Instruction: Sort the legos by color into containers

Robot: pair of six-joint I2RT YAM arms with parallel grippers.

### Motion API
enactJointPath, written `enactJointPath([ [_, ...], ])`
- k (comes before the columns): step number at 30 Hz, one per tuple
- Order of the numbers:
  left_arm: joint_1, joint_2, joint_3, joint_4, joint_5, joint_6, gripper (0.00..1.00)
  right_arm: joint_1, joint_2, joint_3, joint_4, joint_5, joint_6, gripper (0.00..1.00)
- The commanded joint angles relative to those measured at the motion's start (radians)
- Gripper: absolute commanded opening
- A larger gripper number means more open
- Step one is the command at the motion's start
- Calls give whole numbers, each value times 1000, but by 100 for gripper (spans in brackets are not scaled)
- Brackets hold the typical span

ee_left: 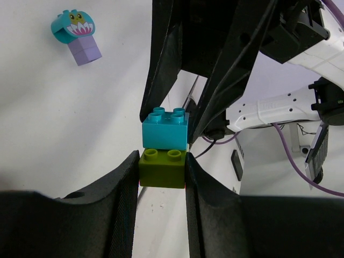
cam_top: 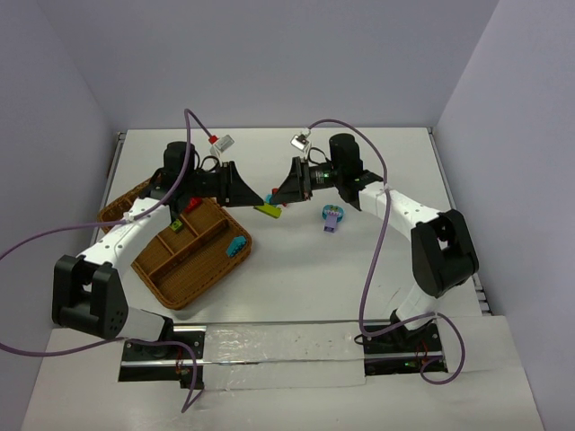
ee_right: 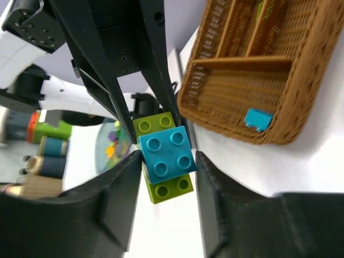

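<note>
Coming from opposite sides, the two grippers meet over one small stack of bricks held above the white table. The left gripper is closed on the green brick, its two black fingers pressed against the brick's sides. The teal brick sits on top of the green one, still joined to it. The right gripper comes in from the far side and is closing around the teal brick, its pads on either side. From the right wrist, the green brick shows above and below the teal one, longer than it.

Just past the right gripper's fingertips, to their right, lies the brown wicker tray. A loose teal brick rests in its nearest compartment, close to the rim. From above, the tray lies under the left arm, behind the left gripper, with a small red and a small green piece in two other compartments.

Ahead of the left gripper and off to its left, a teal and purple piece lies alone on the table, apart from the tray and near the right wrist.
</note>
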Motion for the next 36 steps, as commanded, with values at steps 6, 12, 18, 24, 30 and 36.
enactJointPath([
  [6,9,-28,34,30,-1,18,0,5,7,19,101,-70,64,27],
  [12,11,-28,39,9,-3,32,0,0,-3,4,139,-60,95,4],
  [18,13,-35,40,-2,-9,38,0,-29,-15,-21,108,18,99,0],
  [24,14,-22,43,17,-7,26,0,-36,15,-22,76,45,103,0],
  [30,14,-20,60,-9,-20,45,0,-52,39,-79,194,85,226,0],
  [36,25,-45,45,-85,-44,79,0,-84,28,-78,20,290,170,0],
])
